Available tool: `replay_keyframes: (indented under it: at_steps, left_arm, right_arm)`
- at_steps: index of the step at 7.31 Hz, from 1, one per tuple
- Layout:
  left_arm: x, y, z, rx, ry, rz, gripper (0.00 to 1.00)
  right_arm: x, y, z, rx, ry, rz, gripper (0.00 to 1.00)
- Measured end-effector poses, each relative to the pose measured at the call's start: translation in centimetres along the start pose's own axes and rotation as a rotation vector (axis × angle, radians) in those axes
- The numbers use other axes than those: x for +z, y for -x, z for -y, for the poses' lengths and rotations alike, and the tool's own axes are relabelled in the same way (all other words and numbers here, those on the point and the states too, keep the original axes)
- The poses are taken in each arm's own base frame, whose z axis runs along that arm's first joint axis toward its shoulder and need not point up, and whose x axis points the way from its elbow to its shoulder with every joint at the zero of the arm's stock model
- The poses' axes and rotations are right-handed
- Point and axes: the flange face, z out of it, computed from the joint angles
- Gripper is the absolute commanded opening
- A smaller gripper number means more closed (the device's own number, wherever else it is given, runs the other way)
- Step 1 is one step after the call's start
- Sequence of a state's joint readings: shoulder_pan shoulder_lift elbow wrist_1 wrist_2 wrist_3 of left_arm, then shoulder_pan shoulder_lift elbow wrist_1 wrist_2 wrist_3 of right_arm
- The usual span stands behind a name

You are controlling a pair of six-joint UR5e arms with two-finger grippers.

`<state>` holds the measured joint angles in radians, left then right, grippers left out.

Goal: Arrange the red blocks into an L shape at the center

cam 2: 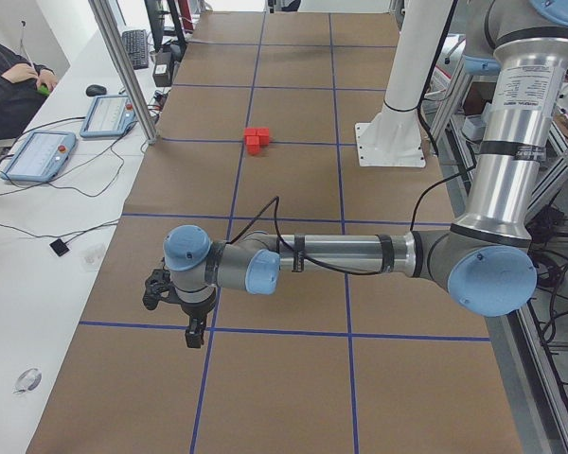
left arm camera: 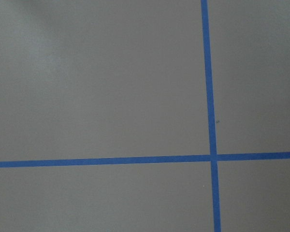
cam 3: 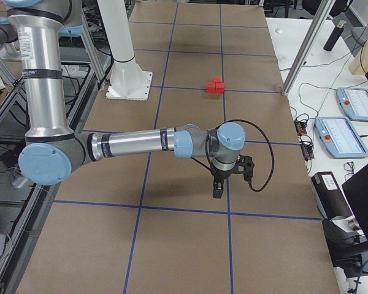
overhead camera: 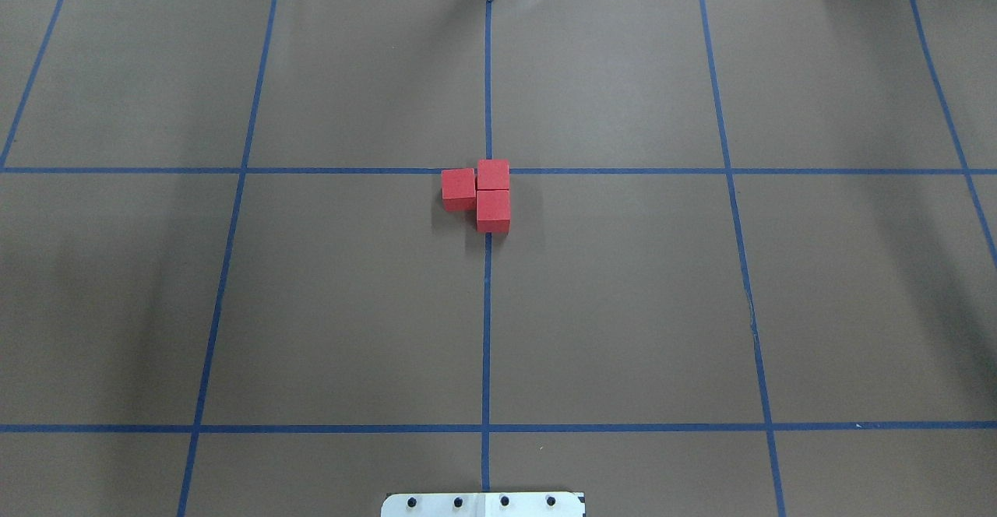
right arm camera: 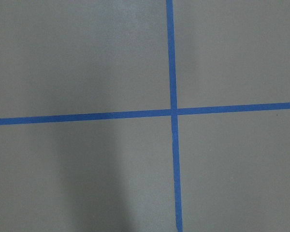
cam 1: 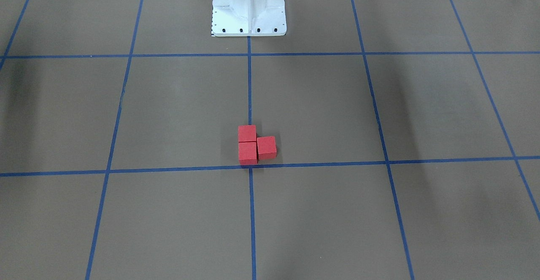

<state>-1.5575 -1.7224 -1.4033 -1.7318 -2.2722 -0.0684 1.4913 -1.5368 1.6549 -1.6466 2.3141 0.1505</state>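
Note:
Three red blocks sit touching in an L at the center crossing (cam 1: 251, 167). In the front-facing view two stand in a column (cam 1: 247, 133) (cam 1: 247, 152) and the third (cam 1: 266, 147) sits beside the nearer one. They also show in the overhead view (overhead camera: 493, 210) and small in both side views (cam 2: 257, 140) (cam 3: 215, 86). My left gripper (cam 2: 194, 336) hangs high over the mat far from the blocks, and so does my right gripper (cam 3: 218, 191). Each shows only in a side view, so I cannot tell whether they are open or shut.
The white robot base (cam 1: 249, 8) stands on the mat behind the blocks. The wrist views show only brown mat and other blue tape crossings (left arm camera: 213, 156) (right arm camera: 173, 111). Tablets (cam 2: 38, 156) and cables lie on the white bench, where a person (cam 2: 9, 85) sits.

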Motion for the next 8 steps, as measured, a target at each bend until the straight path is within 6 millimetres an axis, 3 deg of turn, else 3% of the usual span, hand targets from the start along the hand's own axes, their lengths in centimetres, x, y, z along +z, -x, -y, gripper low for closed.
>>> replay_keyframes:
  at_steps: [3,6,8]
  left_arm:
    - [-0.1,-0.5,0.3,0.009,-0.003,-0.001,1.00]
    - [-0.3,-0.4,-0.1,0.012,-0.006,-0.001,1.00]
    - [-1.3,-1.1,-2.3,0.017,-0.009,-0.001,1.00]
  right_arm:
    - [2.0,-2.6,-2.7,-0.025,-0.011,0.024,0.99]
    - [1.0,-3.3,-2.8,-0.011,-0.031,0.071,0.99]
    - [0.7,-3.1,-2.6,-0.010,-0.037,0.078,0.99]
